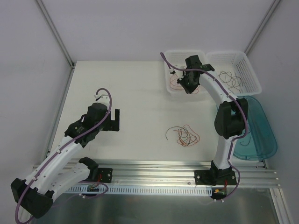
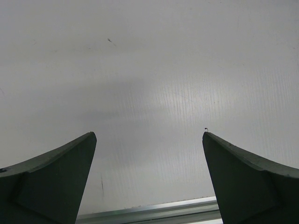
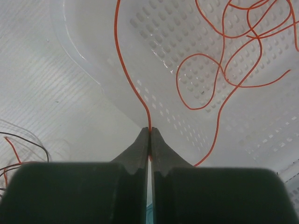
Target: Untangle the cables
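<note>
The right hand (image 3: pixel 149 132) pinches a red-orange cable (image 3: pixel 116 37) over the white basket (image 3: pixel 159 32), which holds more red loops (image 3: pixel 219 74).

The table (image 1: pixel 140 102) is showing plain white with a fine ribbed grain. Near its middle, a tangle of cables (image 1: pixel 184 134) is mixing red-orange strands with dark brown-black ones. At the far right, the left basket (image 3: pixel 159 32) is showing translucent white dotted with rows of oval holes and carrying a red-orange cable (image 3: pixel 124 70). The matching right basket (image 1: pixel 247 70) is carrying dark strands (image 1: pixel 231 79). A tray (image 1: pixel 261 135) on the right is showing translucent teal. Both arms are showing white shells, black joints and purple wiring
</note>
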`<state>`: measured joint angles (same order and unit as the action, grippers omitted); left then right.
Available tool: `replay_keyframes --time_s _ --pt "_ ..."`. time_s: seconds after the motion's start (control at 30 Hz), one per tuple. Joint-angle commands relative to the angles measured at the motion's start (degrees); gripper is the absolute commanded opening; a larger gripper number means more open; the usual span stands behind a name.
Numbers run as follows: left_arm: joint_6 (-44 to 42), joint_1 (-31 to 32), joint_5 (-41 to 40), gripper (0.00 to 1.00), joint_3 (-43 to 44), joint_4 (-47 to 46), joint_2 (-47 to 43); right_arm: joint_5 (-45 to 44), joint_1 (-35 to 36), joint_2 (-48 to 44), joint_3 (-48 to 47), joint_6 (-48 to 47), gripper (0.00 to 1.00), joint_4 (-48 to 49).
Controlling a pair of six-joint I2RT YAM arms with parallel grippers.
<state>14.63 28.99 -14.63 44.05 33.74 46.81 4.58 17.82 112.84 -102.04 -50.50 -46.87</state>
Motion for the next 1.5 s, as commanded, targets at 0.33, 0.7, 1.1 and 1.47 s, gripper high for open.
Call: replay_keyframes --time_s 0.33,0.7,1.1,1.47 --pt "-0.8 -1.1 -1.4 0.99 -0.3 -0.2 0.5 -7.4 -3.7 2.8 -10.4 11.3 0.01 15.0" --pt "-0.9 -1.4 -0.3 0.99 -0.3 -0.2 0.8 -6.3 -4.1 1.0 -9.3 21.2 0.71 18.5" --pt "-0.8 -1.4 3.8 0.99 -0.4 -0.2 -0.1 -1.3 2.0 -28.4 20.5 38.2 0.80 12.9" --pt "-0.9 -1.3 13.9 0.99 -0.5 -1.2 1.5 -8.8 10.3 -54.6 59.0 55.5 0.79 20.4"
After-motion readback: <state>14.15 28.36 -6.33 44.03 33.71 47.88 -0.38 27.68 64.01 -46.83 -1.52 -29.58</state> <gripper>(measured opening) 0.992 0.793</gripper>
